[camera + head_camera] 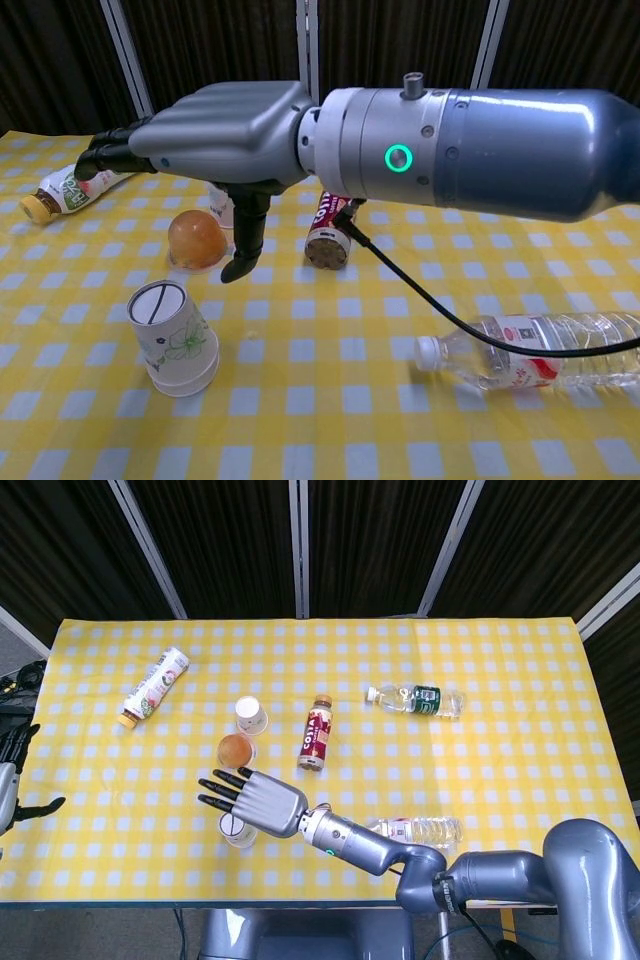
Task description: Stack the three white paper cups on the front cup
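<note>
With one cup nested, my right hand (215,145) hovers spread, gripping nothing, above the stack (172,335).
Next: reach for the rear paper cup (251,715); left hand (12,780) idle, state unclear.

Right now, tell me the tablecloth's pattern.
Yellow and white checks on the tablecloth, clearest in the head view.

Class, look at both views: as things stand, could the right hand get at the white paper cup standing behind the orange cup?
Probably yes. The right hand is open and holds nothing, and the white cup stands just beyond it. The orange cup sits between them, so the hand would likely reach over it.
</note>
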Available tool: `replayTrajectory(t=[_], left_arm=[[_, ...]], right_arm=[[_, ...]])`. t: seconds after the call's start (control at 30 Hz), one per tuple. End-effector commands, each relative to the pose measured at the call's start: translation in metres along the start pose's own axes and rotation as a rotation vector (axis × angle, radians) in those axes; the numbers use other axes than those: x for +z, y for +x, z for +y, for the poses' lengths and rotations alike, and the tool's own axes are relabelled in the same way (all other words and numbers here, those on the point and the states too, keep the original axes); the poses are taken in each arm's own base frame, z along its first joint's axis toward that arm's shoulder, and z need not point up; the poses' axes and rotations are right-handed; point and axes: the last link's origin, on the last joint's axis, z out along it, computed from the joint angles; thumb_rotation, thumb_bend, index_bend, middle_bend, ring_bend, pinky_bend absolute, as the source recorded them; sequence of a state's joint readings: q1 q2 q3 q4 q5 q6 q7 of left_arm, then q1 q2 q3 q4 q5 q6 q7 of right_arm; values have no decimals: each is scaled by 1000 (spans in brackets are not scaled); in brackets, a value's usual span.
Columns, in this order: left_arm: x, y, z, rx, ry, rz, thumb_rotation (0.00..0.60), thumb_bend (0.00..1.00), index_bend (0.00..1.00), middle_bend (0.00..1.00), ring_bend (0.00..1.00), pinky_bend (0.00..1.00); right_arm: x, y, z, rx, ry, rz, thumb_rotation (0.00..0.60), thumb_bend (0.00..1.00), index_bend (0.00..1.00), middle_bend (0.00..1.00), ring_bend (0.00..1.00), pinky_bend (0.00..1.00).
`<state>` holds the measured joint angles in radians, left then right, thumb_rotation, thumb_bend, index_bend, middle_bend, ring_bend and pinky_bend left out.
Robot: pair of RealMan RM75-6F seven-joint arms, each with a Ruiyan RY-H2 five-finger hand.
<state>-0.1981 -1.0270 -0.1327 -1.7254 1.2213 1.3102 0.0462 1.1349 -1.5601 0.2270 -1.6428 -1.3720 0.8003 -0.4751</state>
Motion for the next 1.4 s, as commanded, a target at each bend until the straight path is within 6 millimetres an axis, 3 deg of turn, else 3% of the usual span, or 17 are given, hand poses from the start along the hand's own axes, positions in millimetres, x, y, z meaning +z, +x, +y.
replayTrajectory(t=[0.03, 0.13, 0.33, 0.4, 0.43, 0.47, 0.5, 0.67, 0.8, 1.03, 1.2, 1.4], left_arm=[[0, 0, 0, -2, -1, 0, 600, 16, 0, 0, 0, 0], [0, 0, 1, 0, -4, 3, 600, 16, 0, 0, 0, 0], [-1, -4, 4, 4, -11, -9, 600, 16, 0, 0, 0, 0], [0, -6, 4, 6, -12, -8, 600, 16, 0, 0, 0, 0], [1, -8, 5, 10, -18, -10, 600, 16, 0, 0, 0, 0], [1, -13, 8, 8, -31, -27, 600, 16, 0, 0, 0, 0], [2, -15, 8, 8, -38, -33, 600, 16, 0, 0, 0, 0], [8, -23, 14, -1, -72, -40, 600, 16, 0, 0, 0, 0], [16, -27, 20, -20, -105, -41, 600, 16, 0, 0, 0, 0], [50, -22, 57, -12, -223, -91, 600, 16, 0, 0, 0, 0], [88, -21, 102, 60, -338, -112, 600, 13, 0, 0, 0, 0], [135, -30, 168, 120, -484, -156, 600, 11, 6, 0, 0, 0]], right_arm=[[-27, 5, 26, -88, -52, 25, 600, 0, 0, 0, 2, 200], [-61, 6, 54, -186, -98, 52, 600, 0, 0, 0, 0, 173], [-129, 0, 93, -204, -212, 68, 600, 0, 0, 1, 0, 132], [-157, -2, 105, -201, -285, 81, 600, 0, 0, 3, 0, 123], [-187, -5, 113, -179, -376, 88, 600, 0, 0, 3, 0, 114], [-215, -9, 117, -136, -477, 99, 600, 0, 0, 2, 0, 105], [-229, -11, 114, -114, -525, 103, 600, 0, 0, 0, 0, 88], [-274, -14, 108, -55, -708, 104, 600, 0, 0, 0, 0, 14], [-299, -21, 102, 17, -813, 108, 600, 0, 0, 0, 0, 0], [-332, -28, 88, 111, -911, 93, 600, 0, 0, 0, 0, 0], [-342, -29, 78, 193, -973, 112, 600, 0, 0, 0, 0, 0], [-351, -31, 79, 174, -1006, 123, 600, 0, 0, 0, 0, 0]])
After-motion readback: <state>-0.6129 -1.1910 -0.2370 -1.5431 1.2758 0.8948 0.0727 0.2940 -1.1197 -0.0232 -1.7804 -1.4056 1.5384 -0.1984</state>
